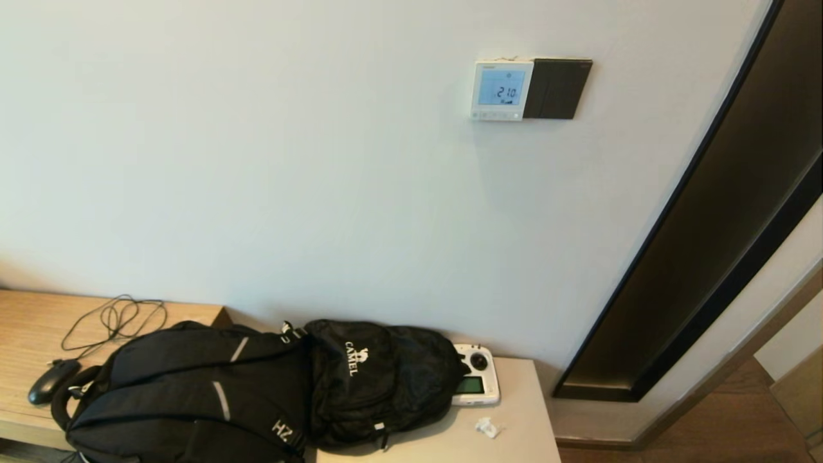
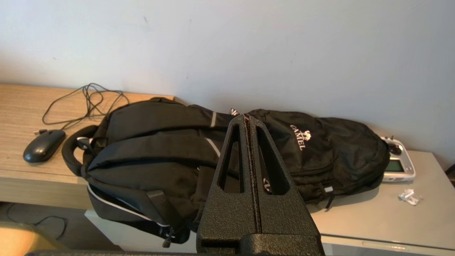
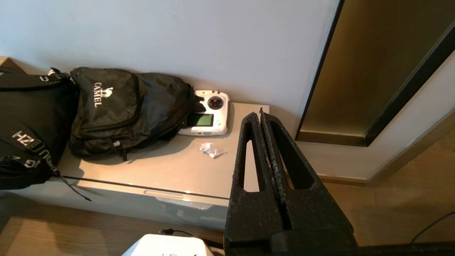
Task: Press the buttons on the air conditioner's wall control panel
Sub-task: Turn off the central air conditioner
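White wall control panel (image 1: 502,90) high on wall, facing outward, beside black plate (image 1: 557,89).
Buttons (image 1: 496,116) barely legible along bottom edge; left claw (image 2: 250,119) and right claw (image 3: 260,115) pressed together, above and in front of worktop (image 3: 170,170), unseen from head.

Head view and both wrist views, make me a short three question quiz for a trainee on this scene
1. True or false: the air conditioner's wall control panel sits directly beside a black plate on the wall.
2. What lies closest to the handheld controller? A) mouse B) Camel backpack C) cable
3. Fill in: the left gripper and right gripper both have jaws that are ____.

Key: 1 true; 2 B; 3 shut.
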You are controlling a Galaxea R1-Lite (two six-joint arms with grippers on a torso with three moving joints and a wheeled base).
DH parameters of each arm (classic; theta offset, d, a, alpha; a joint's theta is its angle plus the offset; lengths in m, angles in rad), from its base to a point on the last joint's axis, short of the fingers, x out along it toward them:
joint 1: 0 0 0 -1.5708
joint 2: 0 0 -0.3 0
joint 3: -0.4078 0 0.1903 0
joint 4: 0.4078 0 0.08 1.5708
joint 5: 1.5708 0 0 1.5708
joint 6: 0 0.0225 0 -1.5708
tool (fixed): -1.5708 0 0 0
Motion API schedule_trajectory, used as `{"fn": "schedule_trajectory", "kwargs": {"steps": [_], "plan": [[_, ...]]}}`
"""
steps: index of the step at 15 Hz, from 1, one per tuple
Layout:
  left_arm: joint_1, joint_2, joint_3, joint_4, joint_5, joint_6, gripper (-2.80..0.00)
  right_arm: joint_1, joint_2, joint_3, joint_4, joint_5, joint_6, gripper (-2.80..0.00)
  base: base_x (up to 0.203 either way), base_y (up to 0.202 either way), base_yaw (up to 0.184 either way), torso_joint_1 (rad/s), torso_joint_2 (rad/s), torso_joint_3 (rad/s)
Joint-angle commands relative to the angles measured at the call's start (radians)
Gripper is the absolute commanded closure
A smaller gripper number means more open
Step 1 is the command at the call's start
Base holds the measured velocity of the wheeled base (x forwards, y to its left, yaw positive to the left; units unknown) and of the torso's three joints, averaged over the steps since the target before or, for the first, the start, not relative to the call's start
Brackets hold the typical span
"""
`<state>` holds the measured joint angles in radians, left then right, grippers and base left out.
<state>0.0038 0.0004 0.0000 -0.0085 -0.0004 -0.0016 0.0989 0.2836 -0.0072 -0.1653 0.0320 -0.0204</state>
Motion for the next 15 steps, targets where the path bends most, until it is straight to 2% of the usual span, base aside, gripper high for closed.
{"fn": "schedule_trajectory", "kwargs": {"steps": [1,4,7,8,11,12,13,15], "plan": [[0.001,-0.002,0.0,-0.001,0.0,0.0,0.0,0.0,-0.011,0.009,-0.002,0.002,-0.006,0.0,0.0,0.0,0.0,0.0,0.0,0.0],[0.001,-0.002,0.0,-0.001,0.0,0.0,0.0,-0.002,-0.012,0.009,0.013,0.003,0.0,0.0,0.0,0.0,0.0,0.0,0.0,0.0],[0.001,-0.001,0.0,-0.001,0.0,0.0,0.0,-0.104,-0.074,0.005,0.034,0.059,-0.007,0.0,0.0,0.0,0.0,0.0,0.0,0.0],[0.001,0.0,0.0,-0.001,0.0,0.0,0.0,-0.112,-0.113,0.002,0.042,0.074,-0.011,0.0,0.0,0.0,0.0,0.0,0.0,0.0],[0.001,-0.002,0.0,-0.001,0.0,0.0,0.0,-0.113,-0.238,-0.008,0.119,0.03,-0.02,0.0,0.0,0.0,0.0,0.0,0.0,0.0],[0.001,-0.001,0.0,-0.001,0.0,0.0,0.0,-0.113,-0.278,-0.005,0.171,0.005,-0.063,0.0,0.0,0.0,0.0,0.0,0.0,0.0],[0.001,-0.002,0.0,-0.001,0.0,0.0,0.0,-0.113,-0.284,0.003,0.172,-0.006,-0.097,0.0,0.0,0.0,0.0,0.0,0.0,0.0],[0.001,-0.001,0.0,-0.001,0.0,0.0,0.0,-0.113,-0.284,0.006,0.162,-0.007,-0.095,0.0,0.0,0.0,0.0,0.0,0.0,0.0]]}}
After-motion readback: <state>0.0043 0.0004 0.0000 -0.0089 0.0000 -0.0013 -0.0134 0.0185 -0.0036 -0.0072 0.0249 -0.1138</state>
